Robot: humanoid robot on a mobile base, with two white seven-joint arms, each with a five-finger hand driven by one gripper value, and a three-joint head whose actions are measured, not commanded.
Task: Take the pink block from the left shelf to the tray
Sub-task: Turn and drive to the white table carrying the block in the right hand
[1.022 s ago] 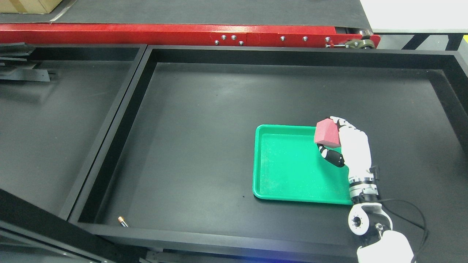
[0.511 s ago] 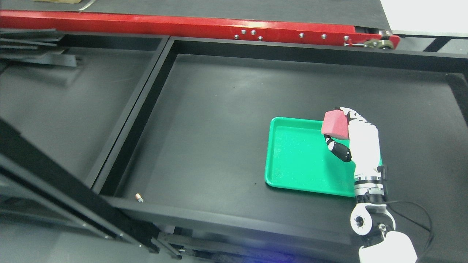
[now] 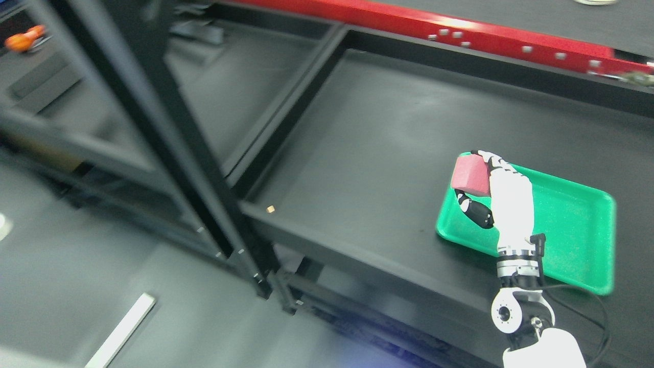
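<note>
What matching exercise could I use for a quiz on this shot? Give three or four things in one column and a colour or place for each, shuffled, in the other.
Things:
1. pink block
2. tray
3. beam
4. small object

Descriptions:
A. red, along the far edge of the black table
B. green, on the table at the right
C. tan, near the table's front left corner
D. gripped in the right hand, above the tray's left end

Pairs: 1-D, 2-B, 3-A, 4-C

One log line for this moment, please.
right robot hand: shut on pink block | block: held over green tray left end, unreleased | left arm: unseen
</note>
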